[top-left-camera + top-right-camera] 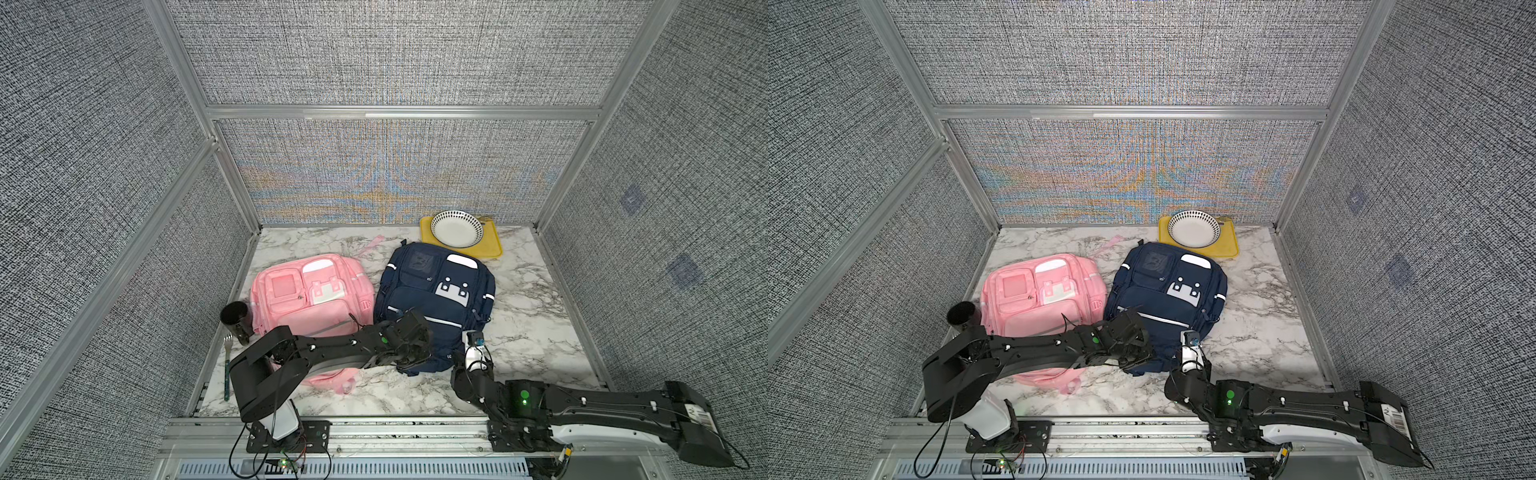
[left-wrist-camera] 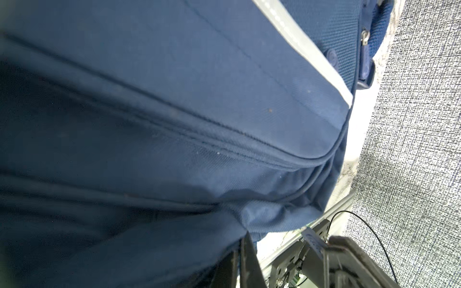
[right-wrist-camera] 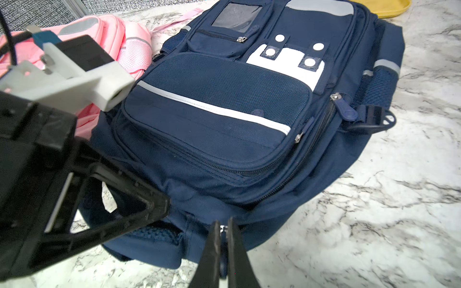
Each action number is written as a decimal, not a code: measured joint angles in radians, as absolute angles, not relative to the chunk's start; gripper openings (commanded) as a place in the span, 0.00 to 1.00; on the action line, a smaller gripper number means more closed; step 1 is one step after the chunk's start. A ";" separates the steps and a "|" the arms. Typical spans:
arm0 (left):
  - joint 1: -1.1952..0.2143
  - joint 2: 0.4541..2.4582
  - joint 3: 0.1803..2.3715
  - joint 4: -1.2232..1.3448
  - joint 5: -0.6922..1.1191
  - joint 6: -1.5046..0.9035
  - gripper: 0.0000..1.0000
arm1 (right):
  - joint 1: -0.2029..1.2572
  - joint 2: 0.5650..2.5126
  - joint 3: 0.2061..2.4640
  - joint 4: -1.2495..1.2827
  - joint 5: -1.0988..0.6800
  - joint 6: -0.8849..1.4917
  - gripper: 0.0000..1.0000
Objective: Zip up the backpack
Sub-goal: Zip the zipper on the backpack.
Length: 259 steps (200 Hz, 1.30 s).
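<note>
I'm seeing the pink fabric backpack [image 1: 309,291] lying on the left of the white marbled surface [image 1: 536,332], the navy blue fabric backpack [image 1: 436,291] lying flat just beside it. My left hand [image 2: 240,243] is pinching shut on navy fabric at its near edge; my right hand [image 3: 223,222] is clamping the small metal zipper pull [image 3: 223,228] there.
</note>
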State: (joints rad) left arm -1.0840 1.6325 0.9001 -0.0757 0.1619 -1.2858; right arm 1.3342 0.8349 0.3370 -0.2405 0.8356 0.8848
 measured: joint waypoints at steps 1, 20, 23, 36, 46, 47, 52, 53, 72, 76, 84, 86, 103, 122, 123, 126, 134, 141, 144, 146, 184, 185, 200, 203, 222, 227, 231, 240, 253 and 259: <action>-1.084 1.633 0.900 -0.076 0.162 -1.286 0.00 | 1.334 0.834 0.337 -0.241 0.836 0.886 0.00; -1.082 1.621 0.889 -0.065 0.165 -1.283 0.00 | 1.334 0.815 0.334 -0.257 0.839 0.906 0.00; -1.082 1.619 0.887 -0.063 0.165 -1.283 0.00 | 1.334 0.810 0.333 -0.259 0.840 0.908 0.00; -1.080 1.605 0.877 -0.055 0.167 -1.282 0.00 | 1.334 0.788 0.325 -0.266 0.846 0.917 0.00; -1.078 1.592 0.868 -0.052 0.168 -1.282 0.00 | 1.335 0.767 0.318 -0.270 0.850 0.921 0.00; -1.078 1.591 0.867 -0.052 0.168 -1.282 0.00 | 1.335 0.765 0.318 -0.271 0.850 0.922 0.00; -1.078 1.583 0.862 -0.050 0.169 -1.282 0.00 | 1.334 0.754 0.315 -0.274 0.853 0.925 0.00; -1.078 1.581 0.862 -0.050 0.169 -1.282 0.00 | 1.333 0.752 0.315 -0.274 0.854 0.926 0.00; -1.077 1.546 0.837 -0.050 0.168 -1.280 0.00 | 1.328 0.714 0.313 -0.294 0.866 0.939 0.00; -1.076 1.537 0.832 -0.049 0.167 -1.280 0.00 | 1.328 0.706 0.313 -0.298 0.867 0.941 0.00; -1.076 1.518 0.822 -0.049 0.165 -1.280 0.00 | 1.327 0.682 0.313 -0.312 0.868 0.945 0.00; -1.076 1.514 0.820 -0.048 0.165 -1.280 0.00 | 1.326 0.678 0.313 -0.314 0.868 0.945 0.00; -1.074 1.480 0.803 -0.047 0.160 -1.280 0.00 | 1.321 0.645 0.313 -0.329 0.876 0.955 0.00; -1.071 1.456 0.788 -0.047 0.157 -1.283 0.00 | 1.311 0.625 0.308 -0.340 0.882 0.955 0.00; -1.071 1.456 0.788 -0.047 0.157 -1.283 0.00 | 1.311 0.624 0.308 -0.341 0.883 0.955 0.00; -1.071 1.452 0.786 -0.048 0.156 -1.283 0.00 | 1.309 0.622 0.307 -0.342 0.883 0.955 0.00; -1.070 1.446 0.783 -0.049 0.155 -1.283 0.00 | 1.304 0.616 0.307 -0.344 0.884 0.953 0.00; -1.070 1.439 0.780 -0.050 0.155 -1.283 0.00 | 1.301 0.614 0.306 -0.344 0.885 0.949 0.00; -1.070 1.437 0.779 -0.050 0.154 -1.283 0.00 | 1.300 0.612 0.306 -0.344 0.885 0.947 0.00; -1.070 1.435 0.778 -0.051 0.153 -1.283 0.00 | 1.299 0.611 0.306 -0.344 0.886 0.944 0.00; -1.069 1.381 0.751 -0.064 0.132 -1.284 0.00 | 1.260 0.604 0.306 -0.355 0.886 0.918 0.00; -1.069 1.379 0.750 -0.065 0.132 -1.284 0.00 | 1.258 0.603 0.305 -0.355 0.886 0.916 0.00; -1.068 1.353 0.740 -0.080 0.122 -1.285 0.00 | 1.239 0.586 0.296 -0.354 0.885 0.900 0.00; -1.068 1.348 0.739 -0.084 0.120 -1.285 0.00 | 1.234 0.582 0.294 -0.354 0.884 0.897 0.00; -1.067 1.321 0.731 -0.094 0.108 -1.287 0.00 | 1.205 0.551 0.279 -0.345 0.880 0.875 0.00; -1.067 1.315 0.729 -0.097 0.105 -1.288 0.00 | 1.196 0.542 0.275 -0.340 0.879 0.867 0.00; -1.067 1.311 0.728 -0.099 0.104 -1.288 0.00 | 1.189 0.537 0.272 -0.339 0.879 0.861 0.00; -1.067 1.301 0.724 -0.103 0.101 -1.290 0.00 | 1.171 0.525 0.265 -0.331 0.876 0.849 0.00; -1.067 1.293 0.723 -0.107 0.097 -1.291 0.00 | 1.146 0.505 0.256 -0.323 0.865 0.828 0.00; -1.066 1.290 0.722 -0.107 0.097 -1.291 0.00 | 1.134 0.497 0.252 -0.316 0.859 0.818 0.00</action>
